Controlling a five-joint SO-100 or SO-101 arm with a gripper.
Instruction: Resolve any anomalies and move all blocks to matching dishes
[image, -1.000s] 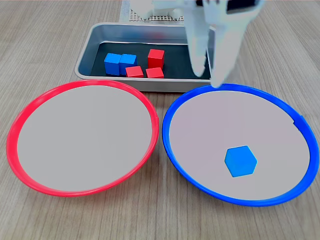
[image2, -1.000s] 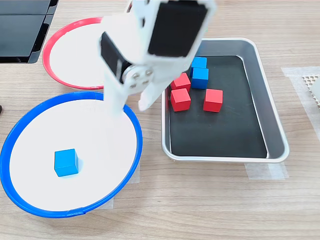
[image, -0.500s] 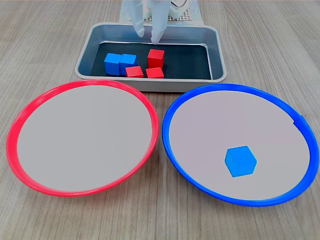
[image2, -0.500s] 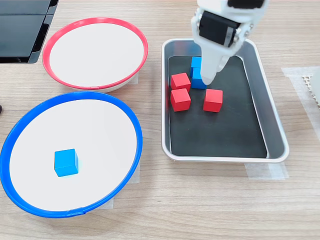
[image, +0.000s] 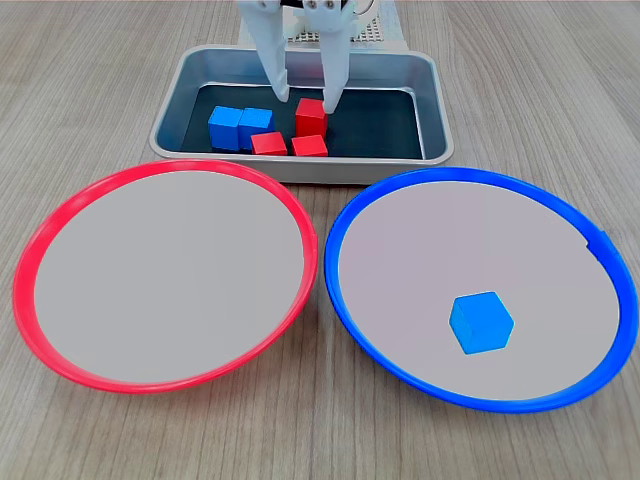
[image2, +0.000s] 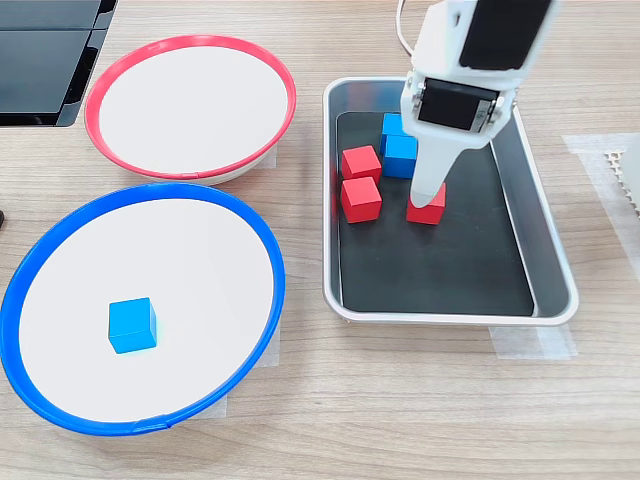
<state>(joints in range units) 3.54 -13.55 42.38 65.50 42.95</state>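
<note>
Hand (image: 306, 98) lower than 0.5 s ago, fingers apart astride 1 red block (image: 312, 115), seemingly not yet clamped.

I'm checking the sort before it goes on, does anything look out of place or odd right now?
Nothing stands out. The one blue block in a dish sits in the blue-rimmed dish; the red-rimmed dish is empty. The other blocks sit in the metal tray, where the open gripper straddles a red block.
</note>
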